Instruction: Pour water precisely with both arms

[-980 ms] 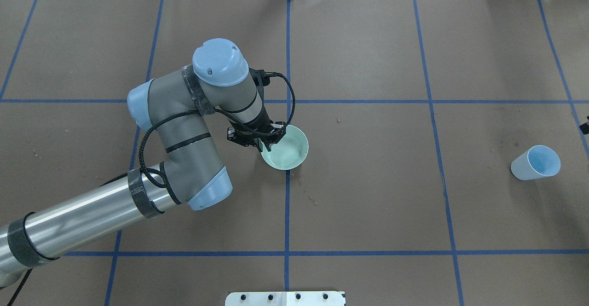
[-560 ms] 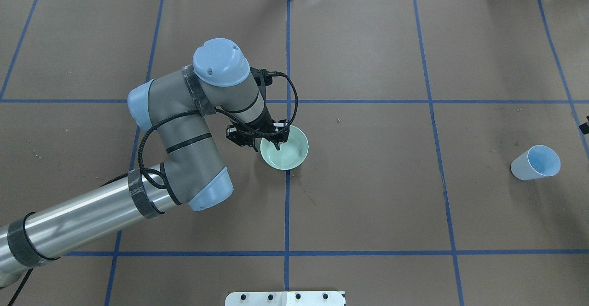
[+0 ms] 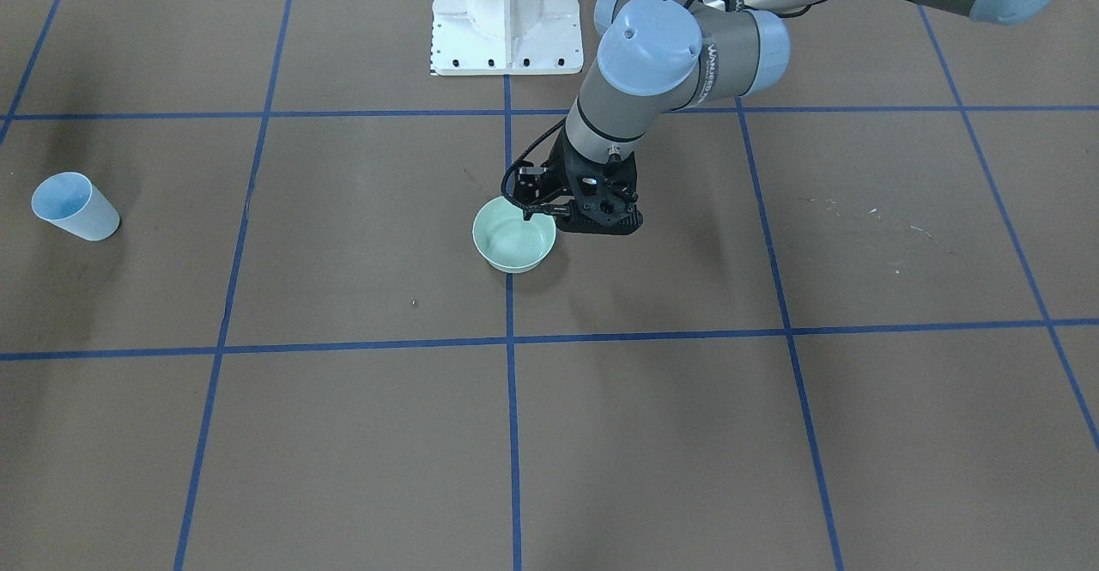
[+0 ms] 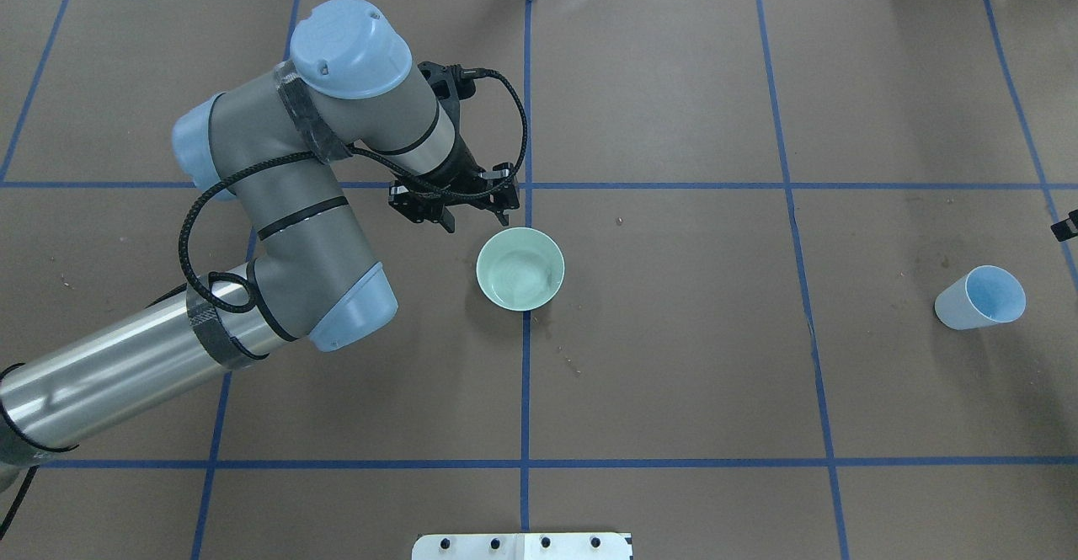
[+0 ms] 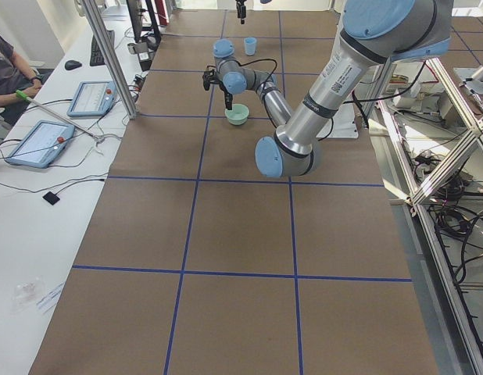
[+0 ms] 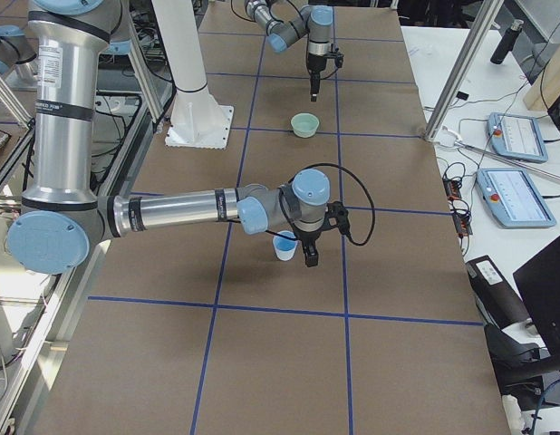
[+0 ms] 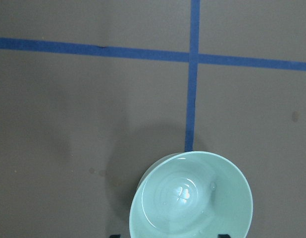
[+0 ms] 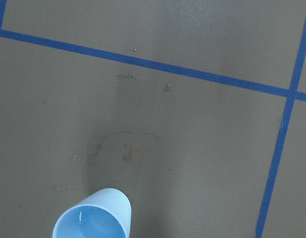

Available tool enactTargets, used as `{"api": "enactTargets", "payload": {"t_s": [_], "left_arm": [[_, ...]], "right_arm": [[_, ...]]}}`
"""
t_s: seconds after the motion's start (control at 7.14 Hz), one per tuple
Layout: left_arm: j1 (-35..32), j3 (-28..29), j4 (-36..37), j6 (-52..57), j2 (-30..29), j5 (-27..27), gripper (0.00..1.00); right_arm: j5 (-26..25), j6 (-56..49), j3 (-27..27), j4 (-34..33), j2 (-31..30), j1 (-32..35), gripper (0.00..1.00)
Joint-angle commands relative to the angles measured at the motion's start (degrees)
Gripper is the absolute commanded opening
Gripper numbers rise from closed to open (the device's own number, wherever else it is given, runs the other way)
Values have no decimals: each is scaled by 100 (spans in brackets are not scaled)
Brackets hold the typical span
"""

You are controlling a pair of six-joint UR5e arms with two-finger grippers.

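A mint-green bowl (image 4: 520, 269) stands on the brown table near the centre cross of blue tape; it also shows in the front view (image 3: 513, 245). In the left wrist view the bowl (image 7: 192, 198) holds water (image 7: 182, 192), seen as faint glints at the bottom. My left gripper (image 4: 476, 221) hangs open and empty above the table, just beyond the bowl's far-left rim. A light-blue cup (image 4: 981, 297) stands far right. My right gripper (image 6: 309, 258) hangs close beside the cup (image 6: 284, 246); I cannot tell if it is open or shut.
The white pedestal (image 3: 506, 13) stands at the robot's edge of the table. A dried wet stain (image 8: 126, 153) marks the table beyond the cup (image 8: 93, 220). Small spots (image 4: 556, 337) lie just in front of the bowl.
My left gripper opened off the bowl's far-left rim and rose. The bowl and the cup stayed in place.
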Motion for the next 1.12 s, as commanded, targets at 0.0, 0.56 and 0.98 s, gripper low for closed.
{"api": "enactTargets", "payload": {"t_s": [0.0, 0.56, 0.98], "left_arm": [[-33, -34, 15, -9, 10, 13, 74], [-50, -51, 6, 0, 167, 31, 74], [-50, -60, 6, 9, 238, 22, 76]], "right_arm": [[-39, 436, -627, 2649, -461, -29, 99], [293, 1089, -1772, 6154, -1200, -275, 100], [295, 1688, -2169, 7731, -1210, -503, 99]]}}
